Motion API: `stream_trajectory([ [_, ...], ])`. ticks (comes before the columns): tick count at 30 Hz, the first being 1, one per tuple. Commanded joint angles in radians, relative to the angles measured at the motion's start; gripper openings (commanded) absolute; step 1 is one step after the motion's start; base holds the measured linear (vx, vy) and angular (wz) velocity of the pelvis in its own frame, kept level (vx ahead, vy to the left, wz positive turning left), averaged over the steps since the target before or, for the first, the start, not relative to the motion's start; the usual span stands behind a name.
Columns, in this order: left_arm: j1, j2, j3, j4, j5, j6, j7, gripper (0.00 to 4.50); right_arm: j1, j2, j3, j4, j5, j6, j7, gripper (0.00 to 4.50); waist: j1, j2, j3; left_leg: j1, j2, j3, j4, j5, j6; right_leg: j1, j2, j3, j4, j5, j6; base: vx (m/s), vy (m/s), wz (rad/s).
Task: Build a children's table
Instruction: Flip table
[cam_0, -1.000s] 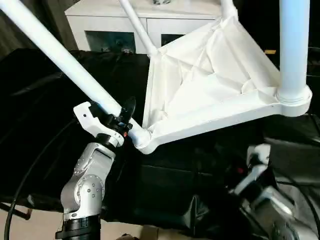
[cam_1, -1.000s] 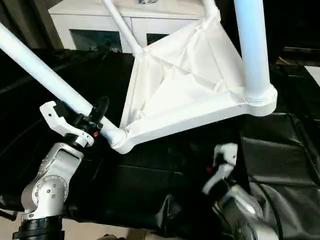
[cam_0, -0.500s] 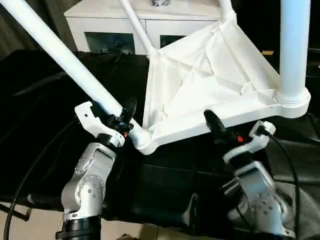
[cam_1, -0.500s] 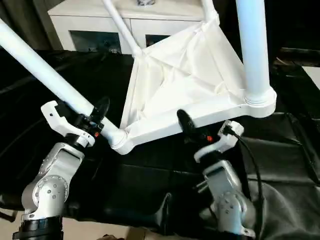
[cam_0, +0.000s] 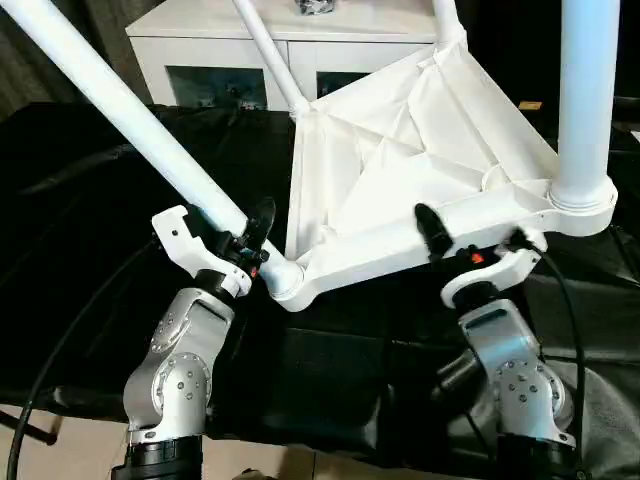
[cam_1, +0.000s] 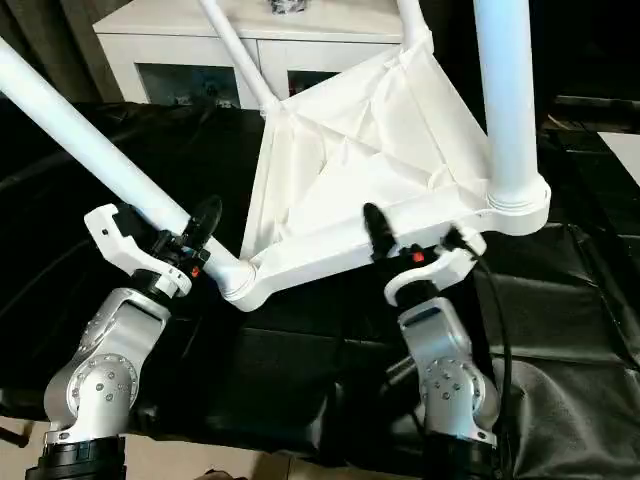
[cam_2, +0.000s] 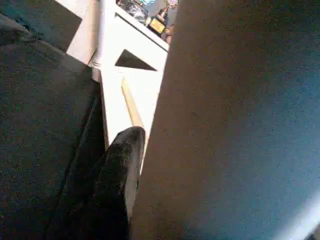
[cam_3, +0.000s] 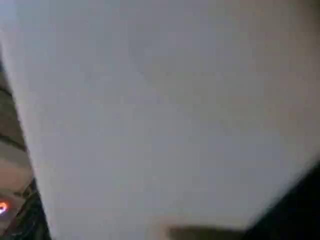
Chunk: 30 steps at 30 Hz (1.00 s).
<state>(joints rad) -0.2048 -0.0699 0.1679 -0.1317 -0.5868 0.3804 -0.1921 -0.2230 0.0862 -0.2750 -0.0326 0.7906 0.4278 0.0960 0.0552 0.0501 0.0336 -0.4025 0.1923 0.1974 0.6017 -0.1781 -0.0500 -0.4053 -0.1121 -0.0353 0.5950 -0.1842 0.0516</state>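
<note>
The children's table (cam_0: 400, 190) lies upturned and tilted on the black-draped counter (cam_0: 90, 250), ribbed underside showing, in front of a white cabinet (cam_0: 250, 50). The left hand (cam_0: 245, 235) clamps the near-left leg (cam_0: 130, 110) just above its corner socket. The right hand (cam_0: 470, 245) sits at the tabletop's near rim beside the near-right leg (cam_0: 585, 100), one finger (cam_0: 432, 228) over the rim; whether it grips cannot be told.
</note>
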Motion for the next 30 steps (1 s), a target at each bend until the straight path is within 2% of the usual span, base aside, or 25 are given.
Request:
stream_trajectory([
  [1, -0.004, -0.057, -0.008, -0.066, -0.048, -0.044, -0.015, 2.07, -0.013, 0.0, -0.016, 0.023, -0.018, 0.017, -0.027, 3.75, 0.0, -0.02, -0.065, 0.023, 0.018, -0.01, -0.07, -0.123, 0.015, 0.038, -0.005, 0.014, -0.056, -0.105, -0.116, 0.0, 0.0, 0.0],
  [3, -0.002, -0.053, -0.015, -0.065, -0.037, -0.049, -0.018, 2.07, -0.015, -0.011, -0.008, 0.032, -0.032, 0.017, -0.011, 3.7, -0.001, -0.021, -0.065, 0.022, 0.017, -0.009, -0.069, -0.122, 0.017, 0.039, -0.005, 0.014, -0.056, -0.099, -0.116, 0.0, 0.0, 0.0],
  [8, 0.0, -0.056, -0.01, -0.062, -0.041, -0.057, -0.013, 2.07, -0.005, -0.015, 0.009, 0.008, -0.027, 0.039, -0.043, 3.21, -0.002, -0.022, -0.066, 0.021, 0.016, -0.009, -0.068, -0.112, 0.021, 0.04, -0.005, 0.014, -0.054, -0.092, -0.12, 0.0, 0.0, 0.0],
  [10, 0.0, -0.057, -0.008, -0.063, -0.045, -0.063, -0.018, 2.07, -0.008, -0.011, 0.003, 0.009, -0.024, 0.041, -0.057, 2.91, -0.003, -0.022, -0.066, 0.022, 0.016, -0.009, -0.067, -0.116, 0.021, 0.039, -0.005, 0.014, -0.055, -0.095, -0.121, 0.0, 0.0, 0.0],
  [13, 0.001, -0.055, -0.008, -0.063, -0.041, -0.064, -0.015, 2.07, -0.01, -0.014, 0.0, 0.014, -0.032, 0.047, -0.069, 2.85, -0.004, -0.022, -0.065, 0.022, 0.016, -0.009, -0.069, -0.127, 0.019, 0.039, -0.005, 0.014, -0.057, -0.111, -0.118, 0.0, 0.0, 0.0],
  [14, 0.0, -0.057, -0.007, -0.063, -0.041, -0.066, -0.014, 2.07, -0.013, -0.017, -0.002, 0.021, -0.039, 0.043, -0.066, 2.66, -0.005, -0.025, -0.065, 0.021, 0.016, -0.009, -0.068, -0.127, 0.018, 0.039, -0.005, 0.014, -0.057, -0.114, -0.116, 0.0, 0.0, 0.0],
  [16, 0.0, -0.058, -0.004, -0.063, -0.035, -0.066, -0.003, 2.63, -0.014, -0.023, 0.001, 0.027, -0.05, 0.04, -0.058, 2.48, -0.005, -0.023, -0.065, 0.021, 0.016, -0.009, -0.068, -0.122, 0.017, 0.04, -0.005, 0.014, -0.056, -0.109, -0.115, 0.0, 0.0, 0.0],
  [20, -0.001, -0.065, 0.012, -0.065, -0.058, -0.071, -0.009, 2.87, -0.015, -0.039, 0.021, 0.003, -0.08, 0.037, -0.065, 2.26, -0.004, -0.023, -0.066, 0.021, 0.017, -0.009, -0.067, -0.115, 0.019, 0.04, -0.005, 0.014, -0.052, -0.092, -0.134, 0.0, 0.0, 0.0],
  [22, 0.002, -0.06, 0.023, -0.065, -0.063, -0.071, -0.005, 3.19, -0.02, -0.058, 0.034, -0.007, -0.102, 0.034, -0.065, 2.24, -0.004, -0.024, -0.065, 0.022, 0.017, -0.008, -0.066, -0.115, 0.023, 0.04, -0.004, 0.013, -0.052, -0.087, -0.134, 0.0, 0.0, 0.0],
  [25, 0.004, -0.055, 0.045, -0.058, -0.059, -0.084, 0.004, 3.33, -0.022, -0.082, 0.057, -0.031, -0.144, 0.029, -0.07, 2.23, -0.002, -0.024, -0.063, 0.023, 0.016, -0.007, -0.066, -0.126, 0.017, 0.04, -0.003, 0.014, -0.057, -0.122, -0.116, 0.0, 0.0, 0.0],
  [26, 0.004, -0.053, 0.053, -0.056, -0.056, -0.092, 0.009, 3.48, -0.022, -0.098, 0.074, -0.044, -0.17, 0.027, -0.07, 2.23, -0.002, -0.027, -0.063, 0.023, 0.016, -0.007, -0.067, -0.131, 0.012, 0.039, -0.003, 0.015, -0.058, -0.134, -0.108, 0.0, 0.0, 0.0],
  [27, 0.005, -0.042, 0.063, -0.054, -0.051, -0.111, 0.019, 3.61, -0.024, -0.124, 0.096, -0.065, -0.215, 0.018, -0.075, 2.23, -0.001, -0.024, -0.061, 0.025, 0.017, -0.008, -0.069, -0.147, 0.004, 0.037, -0.004, 0.015, -0.061, -0.16, -0.099, 0.0, 0.0, 0.0],
  [30, 0.005, -0.016, 0.097, -0.045, -0.042, -0.152, 0.055, 3.8, -0.044, -0.147, 0.09, -0.103, -0.237, 0.02, -0.106, 2.23, 0.0, -0.025, -0.062, 0.025, 0.016, -0.01, -0.07, -0.163, -0.014, 0.036, -0.002, 0.015, -0.062, -0.176, -0.077, 0.0, 0.0, 0.0],
])
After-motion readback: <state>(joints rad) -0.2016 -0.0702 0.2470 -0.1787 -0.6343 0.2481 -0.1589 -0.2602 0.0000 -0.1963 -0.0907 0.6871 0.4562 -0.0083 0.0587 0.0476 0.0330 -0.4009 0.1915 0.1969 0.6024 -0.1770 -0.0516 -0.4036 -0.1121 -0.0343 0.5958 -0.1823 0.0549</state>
